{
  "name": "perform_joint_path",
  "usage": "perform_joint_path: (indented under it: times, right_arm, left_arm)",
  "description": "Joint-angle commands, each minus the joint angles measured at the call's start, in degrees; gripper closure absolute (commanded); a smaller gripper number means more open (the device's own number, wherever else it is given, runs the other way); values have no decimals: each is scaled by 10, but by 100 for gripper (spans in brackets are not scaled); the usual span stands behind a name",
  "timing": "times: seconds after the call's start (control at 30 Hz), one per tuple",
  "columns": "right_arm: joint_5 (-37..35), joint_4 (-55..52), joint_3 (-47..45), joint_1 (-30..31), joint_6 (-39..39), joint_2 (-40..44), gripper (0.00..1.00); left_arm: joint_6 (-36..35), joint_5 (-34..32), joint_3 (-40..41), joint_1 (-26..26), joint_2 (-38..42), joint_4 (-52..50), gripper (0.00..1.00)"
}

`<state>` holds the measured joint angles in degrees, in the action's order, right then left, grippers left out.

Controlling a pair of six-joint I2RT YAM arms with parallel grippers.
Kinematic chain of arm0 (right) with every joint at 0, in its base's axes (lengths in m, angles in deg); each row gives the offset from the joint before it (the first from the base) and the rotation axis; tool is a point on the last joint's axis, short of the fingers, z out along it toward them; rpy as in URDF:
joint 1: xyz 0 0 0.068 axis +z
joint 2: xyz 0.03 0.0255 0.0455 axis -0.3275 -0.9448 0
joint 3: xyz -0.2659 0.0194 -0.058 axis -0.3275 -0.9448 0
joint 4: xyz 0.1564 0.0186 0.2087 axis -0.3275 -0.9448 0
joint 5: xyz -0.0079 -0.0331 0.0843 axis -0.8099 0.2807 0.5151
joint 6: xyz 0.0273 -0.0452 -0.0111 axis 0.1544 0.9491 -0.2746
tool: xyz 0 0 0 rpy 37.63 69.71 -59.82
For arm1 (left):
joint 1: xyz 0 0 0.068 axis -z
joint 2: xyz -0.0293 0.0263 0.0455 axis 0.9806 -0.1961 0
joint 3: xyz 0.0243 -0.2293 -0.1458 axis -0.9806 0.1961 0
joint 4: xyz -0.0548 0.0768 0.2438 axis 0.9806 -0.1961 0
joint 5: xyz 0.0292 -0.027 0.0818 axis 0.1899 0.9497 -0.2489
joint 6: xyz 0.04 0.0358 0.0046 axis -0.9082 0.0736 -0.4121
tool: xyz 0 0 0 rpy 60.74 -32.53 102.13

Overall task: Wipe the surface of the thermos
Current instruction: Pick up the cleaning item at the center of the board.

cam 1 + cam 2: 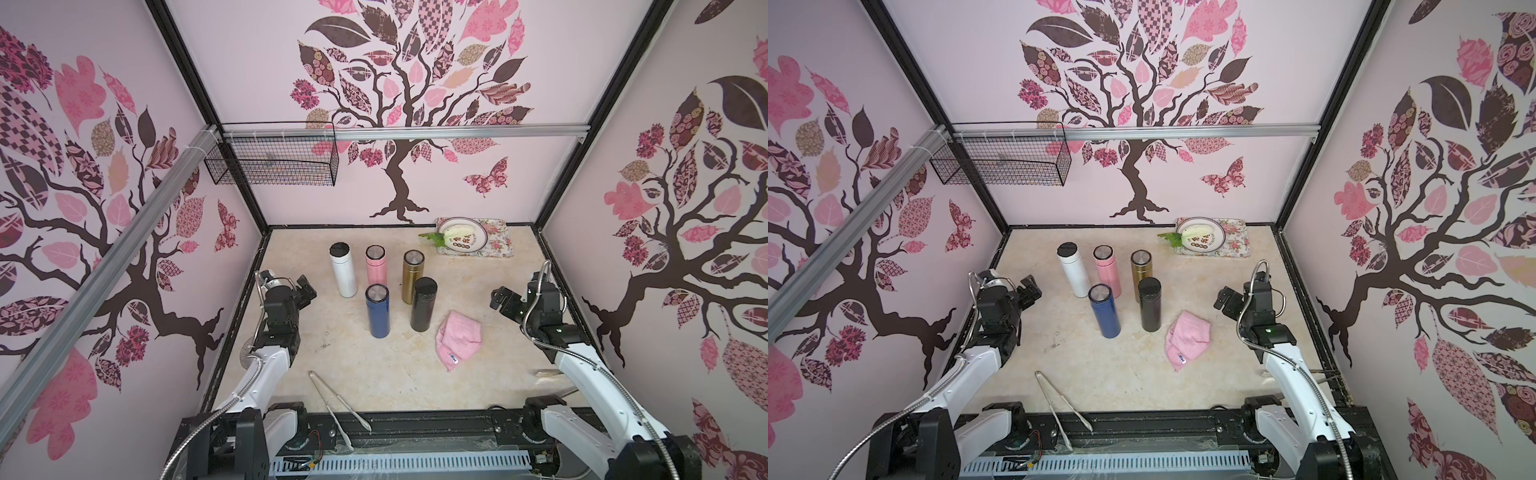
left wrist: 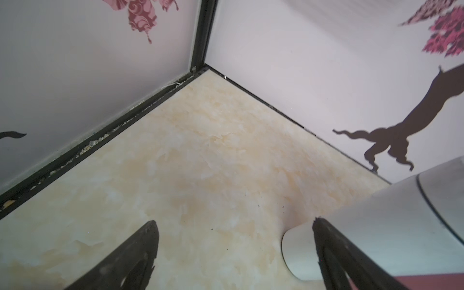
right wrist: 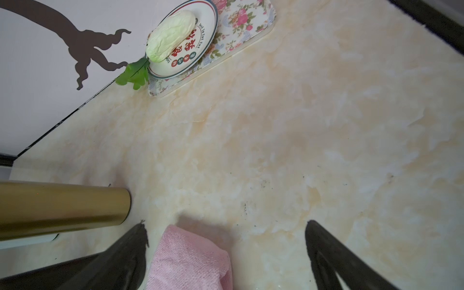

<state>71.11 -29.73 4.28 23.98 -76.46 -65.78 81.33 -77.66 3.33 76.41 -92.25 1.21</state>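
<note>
**Mid-table: five thermoses, cloth unclaimed**

At centre of table (image 1: pixel 374 374), between the arms, five thermoses stand upright with long axes vertical: white (image 1: pixel 345 272), pink (image 1: pixel 377 266) and gold (image 1: pixel 412 277) behind, blue (image 1: pixel 377 311) and black (image 1: pixel 424 305) in front. Either side hang left gripper (image 1: pixel 307 291) and right gripper (image 1: pixel 500 301), jaws wide apart, both empty.

Just beside black, on the right arm's side, lies the crumpled cloth (image 1: pixel 459 338). Right gripper is nearer. The cloth sits below it, inward and back toward the base, and shows between its jaws in the right wrist view.

Judged: wiping not begun, cloth pickup first.

Far edge: tray (image 1: pixel 500 245) with plate (image 1: pixel 478 239). Plate has red Chinese characters; rim lettering is too small to read. Blue tag (image 1: pixel 453 359) on cloth is unreadable.
</note>
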Motion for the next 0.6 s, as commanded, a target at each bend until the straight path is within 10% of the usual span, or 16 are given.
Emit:
perform_joint_path:
  times: [0.0,0.3,0.57]
  right_arm:
    - [84,78,-42,0,-73,44,0]
    - [64,-40,23,21,-66,1,0]
    - [-1,-138,47,103,-21,-34,1]
  left_arm:
    - [69,-2,51,-16,38,36,2]
    - [100,86,-48,-10,48,-171,2]
    - [115,53,-109,102,154,-391,4]
